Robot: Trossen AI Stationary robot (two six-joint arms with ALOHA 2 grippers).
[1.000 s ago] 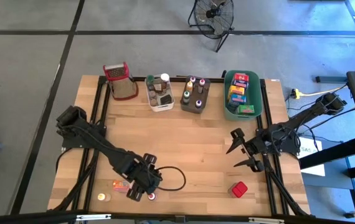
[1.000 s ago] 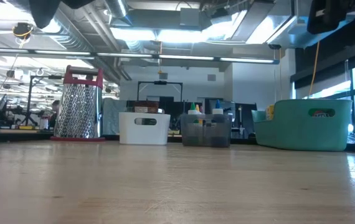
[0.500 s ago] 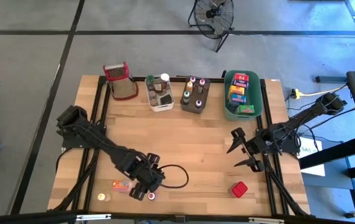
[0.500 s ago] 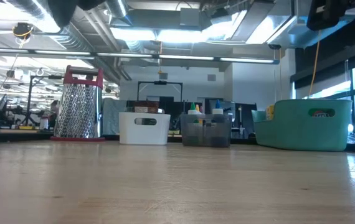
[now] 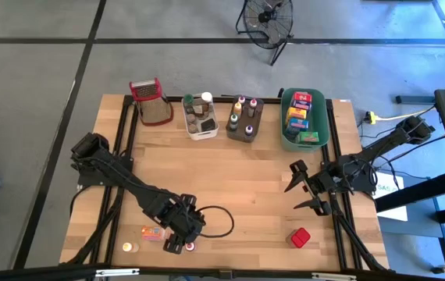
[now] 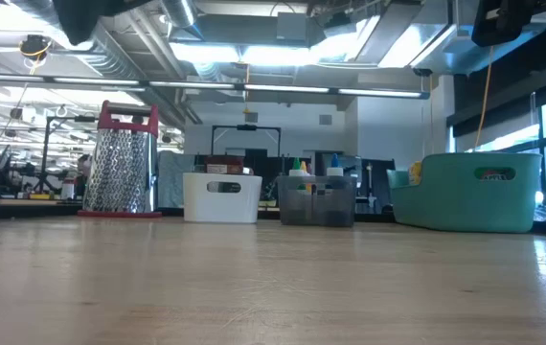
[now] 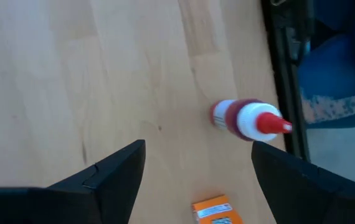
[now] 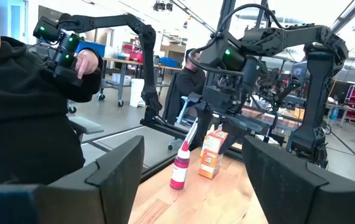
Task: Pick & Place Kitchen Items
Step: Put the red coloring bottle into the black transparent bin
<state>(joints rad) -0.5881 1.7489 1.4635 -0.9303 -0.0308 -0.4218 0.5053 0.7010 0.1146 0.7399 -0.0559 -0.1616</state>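
1. Wooden table [image 5: 238, 183] fills the middle of the high view, with grey floor all around it.
2. Close to the near edge, the left gripper [image 5: 182, 236] hangs low over the wood. Its two fingers are spread apart and hold nothing.
3. A small bottle with a red cap [image 7: 250, 119] stands upright on the wood just past those fingers, close to the table's edge. It is not touching them.
4. A little orange box [image 7: 213, 210] sits near the bottle, between the fingers in the left wrist view.
5. A tiny yellow-topped jar [image 5: 129, 247] stands near the near left corner.
6. A small red box [image 5: 298, 237] sits alone near the near right side.
7. A bit farther back, the right gripper [image 5: 302, 188] waits by the right edge. Its fingers are wide apart and empty.
8. At the far edge stand four things in a row: a metal grater [image 5: 151, 101] with a red top, a white tub [image 5: 201, 116], a grey tub [image 5: 245, 119] and a green tub [image 5: 305, 118].
9. The white and grey tubs hold little bottles. The green tub holds bright boxes.
10. Past the table, a person in a black top [image 8: 22, 118] sits in the room.
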